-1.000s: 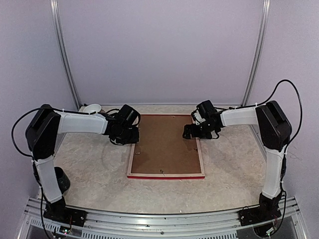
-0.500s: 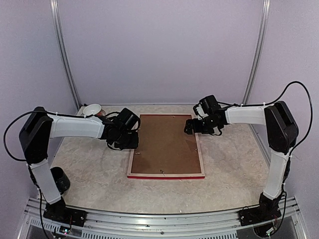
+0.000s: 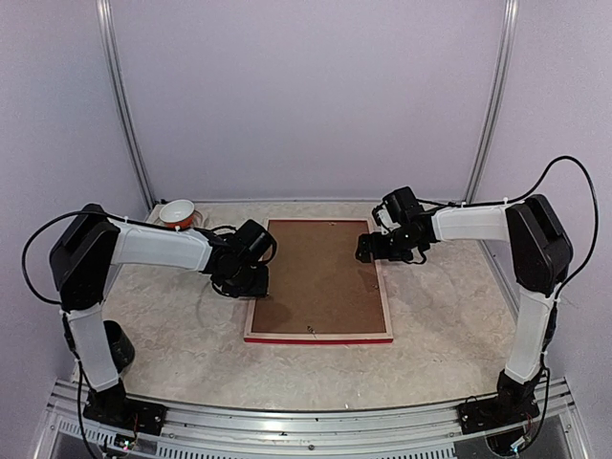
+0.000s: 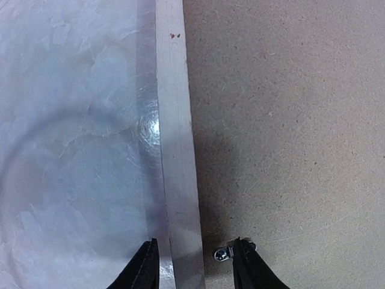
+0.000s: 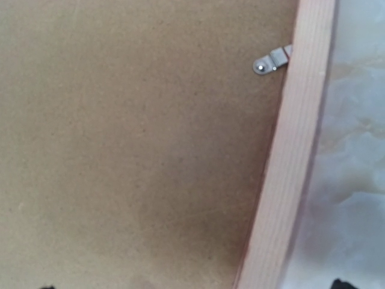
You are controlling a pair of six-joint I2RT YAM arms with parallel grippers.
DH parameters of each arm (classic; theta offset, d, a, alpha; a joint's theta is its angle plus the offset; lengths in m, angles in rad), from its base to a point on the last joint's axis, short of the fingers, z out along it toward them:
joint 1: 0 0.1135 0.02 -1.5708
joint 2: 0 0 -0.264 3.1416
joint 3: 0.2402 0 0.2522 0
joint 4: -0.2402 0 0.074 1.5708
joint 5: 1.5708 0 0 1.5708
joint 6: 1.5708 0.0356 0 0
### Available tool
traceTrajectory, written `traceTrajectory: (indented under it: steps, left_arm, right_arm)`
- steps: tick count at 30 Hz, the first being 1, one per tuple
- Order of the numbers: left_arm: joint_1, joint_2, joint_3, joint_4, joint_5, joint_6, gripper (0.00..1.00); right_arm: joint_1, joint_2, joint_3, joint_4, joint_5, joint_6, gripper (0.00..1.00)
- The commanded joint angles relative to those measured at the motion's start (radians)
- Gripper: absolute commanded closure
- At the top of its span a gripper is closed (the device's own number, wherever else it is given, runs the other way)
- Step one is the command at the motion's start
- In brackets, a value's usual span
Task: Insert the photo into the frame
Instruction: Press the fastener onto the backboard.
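Since the frame (image 3: 318, 338) lies face down on the table (image 3: 172, 325), with its pale wood back up and only a red strip showing along the near edge, its long axis is seen to run from near to far, between the two arms. The brown backing board (image 3: 320, 277) is seated within it. The photo is seen in no view, and whether it lies under that board cannot be told.

The left gripper (image 4: 195, 268) is set over the left long rail, about mid-length. Its jaws are parted, with one fingertip on each side of the rail: the outer over the table, the inner over the board. Nothing is clasped, and a gap is seen on both sides. A small metal turn clip (image 4: 222, 254) lies just beside the inner fingertip, at the rail's inner edge.

The right gripper (image 3: 367, 251) is held over the right long rail, close to the far corner, with jaws spread wide and empty. A second clip (image 5: 271, 62) reaches from that rail onto the board, well ahead of the fingertips in the wrist view.

The coming move is judged to turn on the clip beside the left fingertip. It lies inward, to the right of the rail, and the left arm is much the nearer to it. Bare table is left open on both long sides of the frame for sideways travel. A white bowl (image 3: 177, 210) at the far left stands well apart from the work.
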Motion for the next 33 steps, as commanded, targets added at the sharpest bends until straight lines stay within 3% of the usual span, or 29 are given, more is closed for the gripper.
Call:
traceTrajectory:
  steps: [1,23,33]
  left_arm:
    - [-0.006,0.025,0.015,0.000,-0.004,0.008,0.58]
    - [0.000,0.070,0.034,0.011,0.000,0.009,0.58]
    - [-0.002,0.006,-0.012,0.021,0.008,-0.001,0.61]
  right_arm:
    - [0.001,0.014,-0.015,0.014,0.013,-0.001,0.01]
    - [0.003,0.036,-0.033,0.032,0.008,0.002,0.01]
    - [0.003,0.037,-0.032,0.033,0.008,0.005,0.01]
